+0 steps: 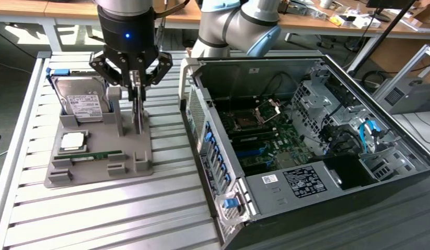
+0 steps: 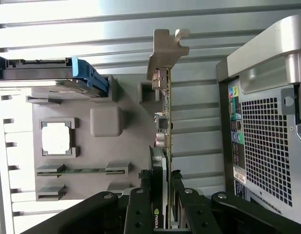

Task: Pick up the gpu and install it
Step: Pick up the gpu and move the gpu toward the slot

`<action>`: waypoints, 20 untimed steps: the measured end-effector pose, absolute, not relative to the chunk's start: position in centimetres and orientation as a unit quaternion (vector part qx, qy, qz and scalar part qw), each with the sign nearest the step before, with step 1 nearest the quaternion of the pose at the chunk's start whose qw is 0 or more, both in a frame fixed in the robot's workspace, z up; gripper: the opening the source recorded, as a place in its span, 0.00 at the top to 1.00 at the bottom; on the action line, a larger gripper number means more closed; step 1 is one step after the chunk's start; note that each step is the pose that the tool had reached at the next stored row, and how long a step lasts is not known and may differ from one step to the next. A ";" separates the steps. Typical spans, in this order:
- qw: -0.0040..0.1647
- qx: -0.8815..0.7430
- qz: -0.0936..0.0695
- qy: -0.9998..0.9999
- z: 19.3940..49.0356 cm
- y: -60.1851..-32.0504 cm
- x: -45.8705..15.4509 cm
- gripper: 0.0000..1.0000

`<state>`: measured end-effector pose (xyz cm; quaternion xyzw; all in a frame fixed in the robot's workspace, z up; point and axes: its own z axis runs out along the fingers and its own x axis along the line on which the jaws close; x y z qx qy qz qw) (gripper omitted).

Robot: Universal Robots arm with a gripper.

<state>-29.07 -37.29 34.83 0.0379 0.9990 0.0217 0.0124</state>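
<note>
Fingers (image 2: 178, 200) of the gripper (image 1: 136, 86) clamp the upper edge of the gpu (image 2: 163, 131), and the card hangs upright, clear of the grey holder (image 1: 97, 169) beside the open computer case (image 1: 267, 70).

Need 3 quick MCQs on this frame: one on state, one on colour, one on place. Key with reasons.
1. At the tray, the gpu:
A. stands on edge
B. lies flat
C. hangs clear above it

2. The hard drive has side rails that are:
A. red
B. blue
C. green

3. The pincer is:
A. over the hard drive
B. parked off the tray
C. at the gpu

Key:
1 C: the card hangs upright, clear above the tray, and the wrist view shows it edge-on.
2 B: blue rails run along both sides of the drive.
3 C: the gpu runs between the pincer's fingers, which press against both of its faces.
</note>
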 end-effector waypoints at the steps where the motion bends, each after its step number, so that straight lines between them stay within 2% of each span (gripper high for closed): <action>1: 0.012 0.038 0.022 0.999 35.0 -37.3 -29.1 0.73; 20: 0.012 0.038 0.022 0.999 37.7 -37.3 -29.1 0.73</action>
